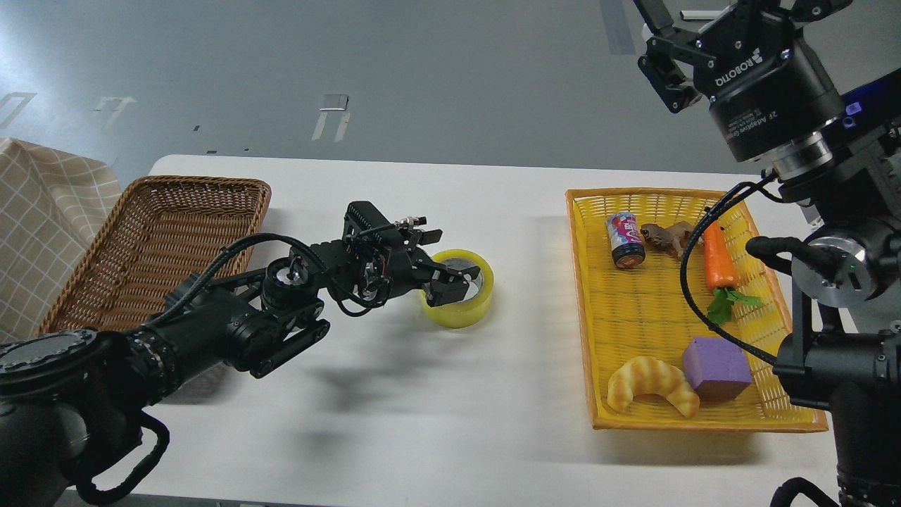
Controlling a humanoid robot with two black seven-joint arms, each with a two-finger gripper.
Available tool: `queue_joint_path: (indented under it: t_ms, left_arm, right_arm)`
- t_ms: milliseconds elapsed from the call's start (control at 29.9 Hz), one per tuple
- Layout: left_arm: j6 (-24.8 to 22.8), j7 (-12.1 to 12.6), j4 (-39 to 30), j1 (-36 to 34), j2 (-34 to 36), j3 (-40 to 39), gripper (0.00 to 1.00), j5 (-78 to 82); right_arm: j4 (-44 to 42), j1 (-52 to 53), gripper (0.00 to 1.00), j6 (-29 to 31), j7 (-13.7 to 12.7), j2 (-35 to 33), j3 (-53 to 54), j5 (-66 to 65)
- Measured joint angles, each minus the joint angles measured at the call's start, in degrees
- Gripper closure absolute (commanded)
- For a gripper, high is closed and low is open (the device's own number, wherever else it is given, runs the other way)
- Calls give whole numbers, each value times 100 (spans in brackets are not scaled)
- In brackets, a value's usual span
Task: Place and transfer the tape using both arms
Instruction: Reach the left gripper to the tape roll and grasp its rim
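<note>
The yellow tape roll [470,311] lies flat on the white table [450,422], near its middle. My left gripper [440,264] has come down onto the roll's left side. Its fingers stand apart: one finger [450,287] covers the grey-white core and the other [428,236] is by the far left rim. I cannot tell whether either touches the tape. My right gripper [718,10] is high at the top right, above the yellow tray. It is open and empty, with its fingertips cut off by the view's top edge.
A brown wicker basket [155,253] stands at the left, and checked cloth [42,211] lies beyond it. The yellow tray [581,282] at the right holds a can [625,239], a brown toy animal [662,236], a carrot [716,257], a croissant [651,384] and a purple block [716,367].
</note>
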Motion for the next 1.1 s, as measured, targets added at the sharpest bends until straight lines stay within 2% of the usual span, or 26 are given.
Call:
queue_joint_path:
  t_ms: [234,334,368,468,768,869,902,969,1103]
  left_arm:
    - [-6,-30,199,62,-79,10,2,-174]
    - [-9,-183,208,79,-83,12,3,-200]
    - [-13,-260,213,84,-83,13,5,-206]
    - [-25,-395,238,95,-82,14,20,-225]
    - [26,-476,471,120,-91,197,51,-333]
    - [103,-548,535,84,-91,357,59,-333]
    - [131,-563,555,76,-90,422,59,-334]
    - [204,-576,613,71,-92,503,67,-338]
    - [364,-584,755,71,-134,577,68,-339]
  right_arm:
    - [1,-20,0,1,0,0,6,0]
    - [1,-27,0,1,0,0,6,0]
    - [1,-28,0,1,0,0,6,0]
    - [8,-30,0,1,0,0,6,0]
    - [115,-104,0,4,0,0,4,0]
    - [120,-108,0,3,0,0,4,0]
    - [120,-108,0,3,0,0,4,0]
    - [123,-108,0,2,-3,0,4,0]
    - [124,-139,0,1,-4,0,4,0]
